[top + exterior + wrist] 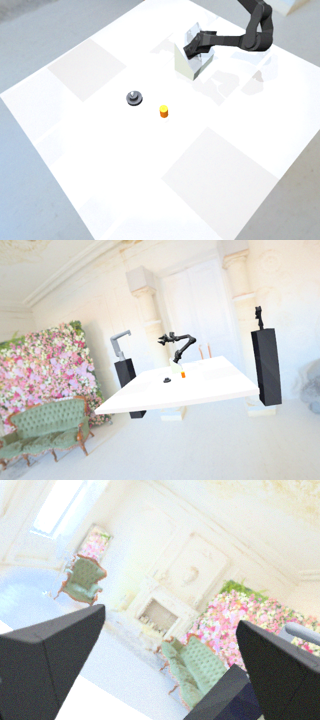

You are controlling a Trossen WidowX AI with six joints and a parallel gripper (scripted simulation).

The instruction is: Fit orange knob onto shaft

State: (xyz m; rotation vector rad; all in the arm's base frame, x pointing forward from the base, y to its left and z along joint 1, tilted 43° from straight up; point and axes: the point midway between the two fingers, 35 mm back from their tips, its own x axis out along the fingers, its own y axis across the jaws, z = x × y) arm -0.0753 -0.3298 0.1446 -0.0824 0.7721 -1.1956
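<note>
The orange knob (163, 113) (183, 374) stands upright on the white table (124, 144) (191, 392); its underside and hole are hidden. The dark round pedestal (139, 102) (167, 381) stands a short way from it, with the small silver shaft (132, 93) pointing up from its middle. The way the shaft's flat side faces is too small to tell. My gripper (158, 339) (171, 619) is open and empty, raised high above the table and well away from the knob. It is outside the view of the top view.
A pale wedge-shaped block (184, 63) (176, 367) stands at the arm's base, behind the knob and pedestal. Beyond the table, black stands (125, 373) (266, 364) carry a grey arm (115, 345) and another black arm (259, 317).
</note>
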